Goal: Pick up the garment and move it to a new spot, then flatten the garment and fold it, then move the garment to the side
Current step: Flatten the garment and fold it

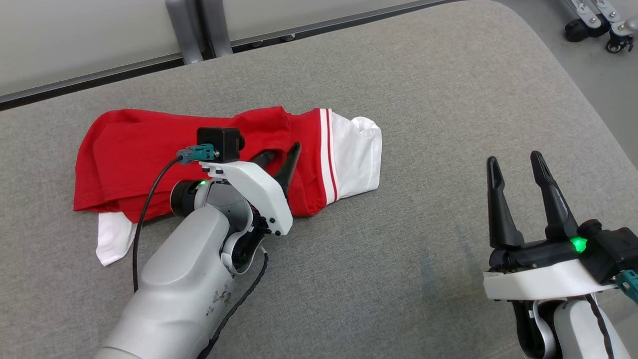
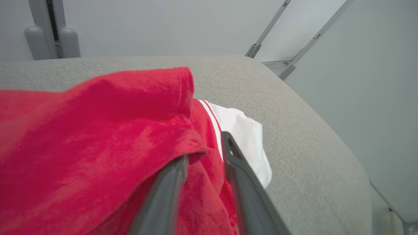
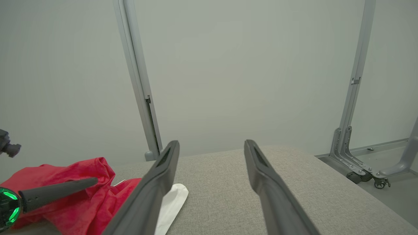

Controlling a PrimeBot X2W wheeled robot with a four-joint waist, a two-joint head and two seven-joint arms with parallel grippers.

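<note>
The garment is red with white striped sleeves and lies bunched on the grey padded table, left of centre. My left gripper rests on its right half, open, with a raised red fold between the fingers. In the left wrist view the garment drapes over one finger of the left gripper, and the other finger lies beside the white sleeve. My right gripper hovers open over bare table at the lower right, holding nothing. The right wrist view has the right gripper wide apart, with the garment at its lower left.
The table's rounded right edge drops off to the floor. A wheeled metal frame stands beyond it. Grey upright posts and a pale wall panel run behind the far edge. Open grey surface lies between the two grippers.
</note>
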